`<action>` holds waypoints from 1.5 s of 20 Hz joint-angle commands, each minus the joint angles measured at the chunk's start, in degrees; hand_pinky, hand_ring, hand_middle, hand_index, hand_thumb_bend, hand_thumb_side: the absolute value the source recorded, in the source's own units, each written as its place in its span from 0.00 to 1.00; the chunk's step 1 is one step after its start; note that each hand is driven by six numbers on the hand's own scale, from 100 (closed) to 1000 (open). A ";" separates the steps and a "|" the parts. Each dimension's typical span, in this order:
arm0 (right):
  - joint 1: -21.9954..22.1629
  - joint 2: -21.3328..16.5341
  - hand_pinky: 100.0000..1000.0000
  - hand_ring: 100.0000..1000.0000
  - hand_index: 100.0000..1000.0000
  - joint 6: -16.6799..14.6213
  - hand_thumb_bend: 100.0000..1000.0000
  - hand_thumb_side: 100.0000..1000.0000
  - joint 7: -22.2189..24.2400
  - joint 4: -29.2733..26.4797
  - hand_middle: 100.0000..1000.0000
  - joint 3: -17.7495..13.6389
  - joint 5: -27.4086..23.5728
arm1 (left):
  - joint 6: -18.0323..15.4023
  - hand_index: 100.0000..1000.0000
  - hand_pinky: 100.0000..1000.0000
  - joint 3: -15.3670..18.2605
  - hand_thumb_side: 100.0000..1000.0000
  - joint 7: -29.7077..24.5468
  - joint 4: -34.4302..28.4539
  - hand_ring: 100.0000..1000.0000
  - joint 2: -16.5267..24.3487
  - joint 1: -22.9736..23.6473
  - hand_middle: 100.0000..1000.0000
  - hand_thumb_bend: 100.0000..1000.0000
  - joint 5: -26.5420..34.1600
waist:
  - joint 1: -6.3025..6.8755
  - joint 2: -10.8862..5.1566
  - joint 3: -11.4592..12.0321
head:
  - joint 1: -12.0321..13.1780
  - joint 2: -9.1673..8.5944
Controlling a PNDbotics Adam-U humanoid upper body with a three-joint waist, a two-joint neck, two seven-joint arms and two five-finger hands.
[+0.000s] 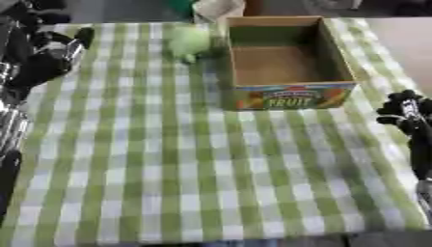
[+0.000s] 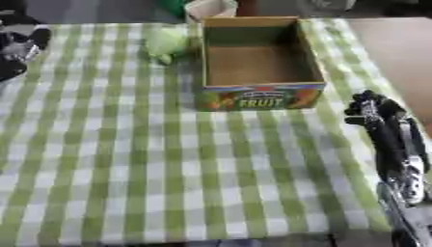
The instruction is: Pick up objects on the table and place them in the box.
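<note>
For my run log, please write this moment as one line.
box: open, inside looks empty | green object: on table, left of box | left hand: raised, far-left | right hand: right edge, holding nothing

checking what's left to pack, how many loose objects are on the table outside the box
1: a pale green object on the checked cloth, just left of the open box, near its far corner. The box looks empty inside.

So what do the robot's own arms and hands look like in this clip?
Both are mostly black with silver metal parts. The left hand has chunky black fingers, with shiny silver segments on the arm below it. The right hand has dark knuckled fingers, and its forearm is black with glossy silver joints towards the lower corner. No markings are legible.
</note>
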 commanded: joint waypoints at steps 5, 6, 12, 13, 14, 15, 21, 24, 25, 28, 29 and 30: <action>-0.28 -1.11 0.57 0.58 0.62 -0.01 0.00 0.57 -0.05 -1.14 0.50 -0.55 0.32 | 0.20 0.73 0.55 1.04 0.05 0.12 1.17 0.73 1.74 -3.22 0.71 0.42 -1.24 | -0.01 -0.88 -0.14 | 0.06 -0.03; -0.28 -1.12 0.57 0.58 0.62 0.00 0.00 0.57 -0.05 -1.13 0.50 -0.55 0.33 | 0.35 0.73 0.55 1.08 0.04 0.12 1.69 0.73 1.86 -3.89 0.71 0.42 -1.75 | -0.03 -0.89 -0.16 | 0.05 -0.03; -0.36 -1.10 0.57 0.58 0.62 0.08 0.00 0.57 0.14 -1.11 0.50 -0.38 0.31 | 2.76 0.73 0.55 1.63 0.01 0.63 9.56 0.73 2.81 -11.69 0.72 0.43 -8.56 | -0.15 -0.92 -0.57 | 0.21 -0.20; -0.42 -1.10 0.57 0.58 0.62 0.10 0.00 0.56 0.20 -1.11 0.50 -0.31 0.30 | 3.47 0.73 0.55 1.60 0.00 0.56 11.94 0.73 3.14 -13.83 0.72 0.44 -10.36 | -0.17 -0.89 -0.76 | 0.31 -0.26; -0.48 -1.09 0.57 0.58 0.62 0.12 0.00 0.56 0.26 -1.11 0.50 -0.25 0.29 | 3.98 0.73 0.55 1.55 0.00 0.47 14.42 0.73 3.33 -15.85 0.72 0.44 -12.27 | -0.18 -0.85 -0.92 | 0.40 -0.33; -0.59 -1.08 0.57 0.58 0.62 0.13 0.00 0.56 0.33 -1.13 0.50 -0.19 0.29 | 4.55 0.74 0.55 1.45 0.00 0.32 17.43 0.73 3.56 -18.15 0.72 0.45 -14.33 | -0.18 -0.76 -1.14 | 0.52 -0.45; -1.26 -1.20 0.57 0.58 0.62 0.26 0.00 0.56 0.75 -1.22 0.50 0.22 0.25 | 4.07 0.74 0.56 0.90 0.02 -0.05 36.53 0.73 3.55 -29.80 0.71 0.49 -25.70 | 0.08 -0.13 -2.75 | 1.18 -1.37; -1.68 -1.25 0.57 0.58 0.62 0.32 0.00 0.56 1.01 -1.24 0.50 0.49 0.21 | 2.98 0.74 0.56 0.89 0.05 1.03 45.46 0.72 2.82 -34.02 0.71 0.53 -30.03 | 0.43 0.24 -3.84 | 1.67 -1.93; -1.83 -1.28 0.57 0.58 0.62 0.35 0.00 0.57 1.10 -1.25 0.50 0.58 0.24 | 2.62 0.74 0.56 0.82 0.05 1.38 48.24 0.72 2.54 -35.26 0.71 0.54 -31.43 | 0.57 0.38 -4.25 | 1.85 -2.12; -2.27 -1.40 0.57 0.58 0.62 0.39 0.00 0.57 1.37 -1.27 0.50 0.86 0.21 | 1.10 0.74 0.56 0.69 0.06 2.48 55.36 0.72 1.62 -38.45 0.71 0.57 -35.70 | 0.98 0.81 -5.35 | 2.37 -2.56; -2.41 -1.47 0.57 0.58 0.62 0.41 0.00 0.57 1.45 -1.28 0.50 0.95 0.21 | 0.53 0.74 0.57 0.62 0.06 2.68 56.97 0.72 1.32 -39.26 0.71 0.61 -37.05 | 1.13 0.97 -5.71 | 2.55 -2.73; -2.56 -1.53 0.57 0.58 0.62 0.44 0.00 0.57 1.54 -1.29 0.50 1.05 0.21 | -0.02 0.74 0.57 0.51 0.06 2.70 58.26 0.72 1.04 -40.01 0.71 0.63 -38.50 | 1.27 1.11 -6.04 | 2.70 -2.86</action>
